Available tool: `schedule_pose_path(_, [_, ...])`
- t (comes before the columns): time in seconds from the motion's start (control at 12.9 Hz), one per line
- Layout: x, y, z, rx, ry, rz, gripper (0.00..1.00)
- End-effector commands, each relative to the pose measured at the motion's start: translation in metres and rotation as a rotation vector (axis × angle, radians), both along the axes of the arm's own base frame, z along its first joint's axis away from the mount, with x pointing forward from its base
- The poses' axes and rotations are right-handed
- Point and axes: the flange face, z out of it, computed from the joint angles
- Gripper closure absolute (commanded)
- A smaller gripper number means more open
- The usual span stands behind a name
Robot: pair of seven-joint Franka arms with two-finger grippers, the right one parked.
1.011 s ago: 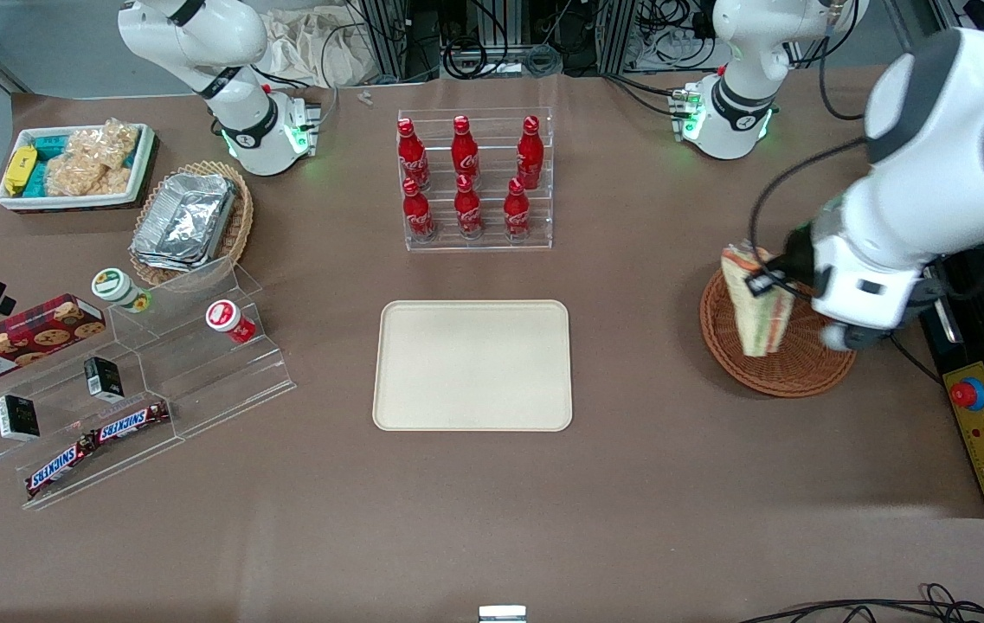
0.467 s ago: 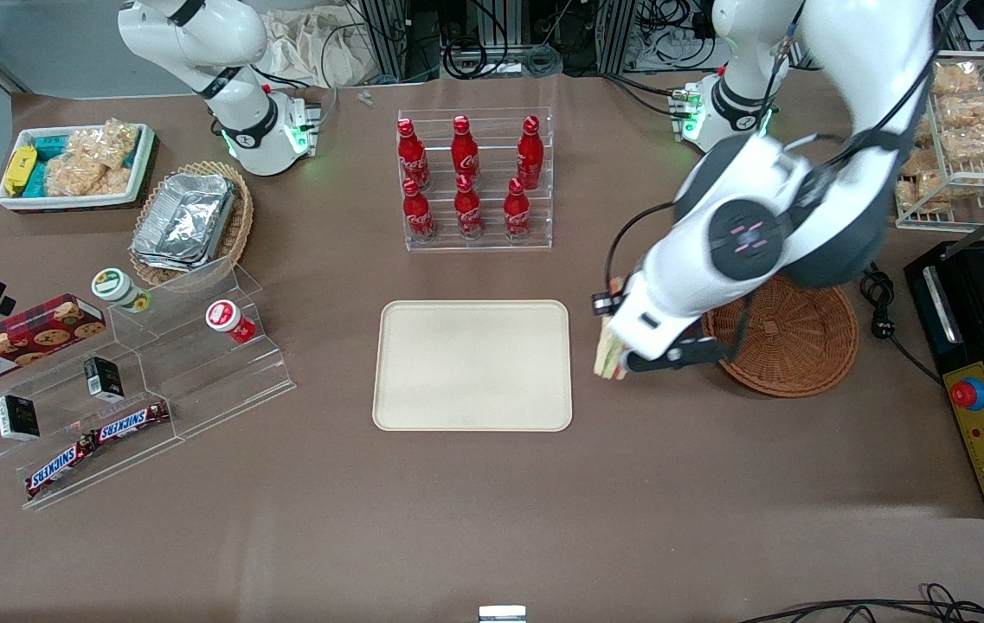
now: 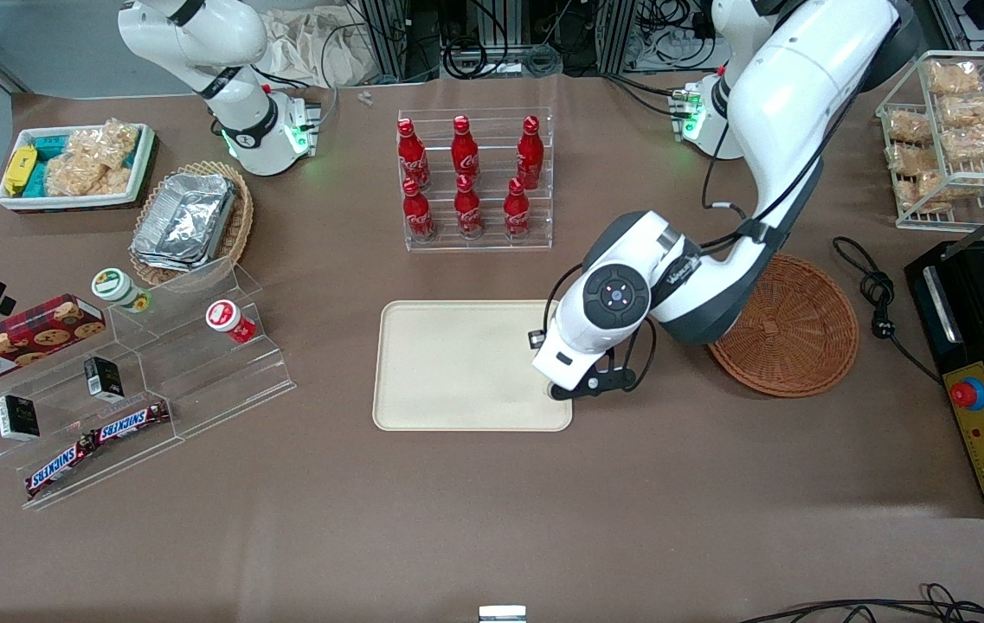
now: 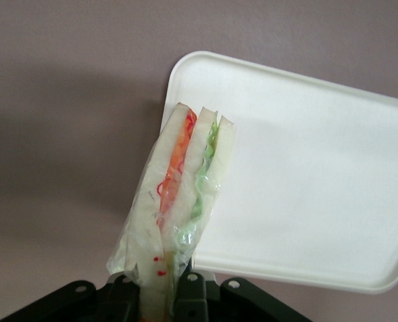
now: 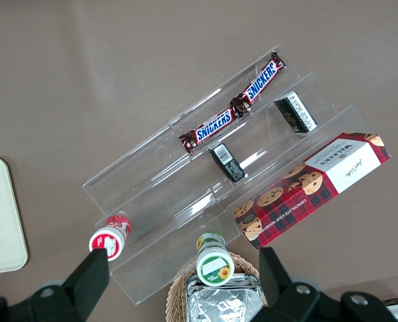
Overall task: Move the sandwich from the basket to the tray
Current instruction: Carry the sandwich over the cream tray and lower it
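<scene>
sandwich (image 4: 179,201) clamped in gripper (image 4: 165,298) above tray (image 3: 457,363) edge, basket (image 3: 790,329) beside, bottle rack (image 3: 474,177) farther from camera

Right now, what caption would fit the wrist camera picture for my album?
The gripper, shut on the wrapped sandwich, holds it above the edge of the cream tray.

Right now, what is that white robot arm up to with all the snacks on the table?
The working arm is carrying a wrapped sandwich from the round wicker basket to the cream tray. Its gripper has its jaws shut on the sandwich's upper end and hangs above the tray's edge nearest the basket. The sandwich is in the air, not yet set down, and the basket has nothing in it.
</scene>
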Motion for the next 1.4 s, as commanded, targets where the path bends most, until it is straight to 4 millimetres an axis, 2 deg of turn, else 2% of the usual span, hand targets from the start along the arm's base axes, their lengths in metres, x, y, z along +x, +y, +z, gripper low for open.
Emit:
schedule_pose_path(0.0, [0.003, -0.023, -0.025, 0.030, -0.063, 0.107, 1.00])
schedule_pose_path(0.16, [0.006, -0.025, -0.043, 0.042, -0.077, 0.168, 1.00])
schedule_pose_path(0.31, [-0.006, -0.040, -0.048, 0.041, -0.081, 0.142, 1.00])
schedule_pose_path(0.47, [-0.010, -0.042, -0.062, 0.048, -0.063, 0.134, 1.00])
schedule_pose_path(0.54, [-0.012, -0.043, -0.066, 0.048, -0.058, 0.130, 0.74])
schedule_pose_path(0.7, [-0.011, -0.043, -0.065, 0.049, -0.063, 0.109, 0.01])
schedule_pose_path(0.93, [-0.007, -0.039, -0.054, 0.056, -0.077, 0.121, 0.00])
schedule_pose_path(1.01, [-0.006, -0.036, -0.041, 0.065, -0.091, 0.121, 0.00])
schedule_pose_path(1.17, [-0.007, -0.027, -0.001, 0.112, -0.106, 0.121, 0.00])
schedule_pose_path(1.24, [-0.003, -0.004, 0.021, 0.152, -0.106, 0.123, 0.00])
schedule_pose_path(1.32, [0.003, 0.021, 0.052, 0.158, -0.119, 0.100, 0.00])
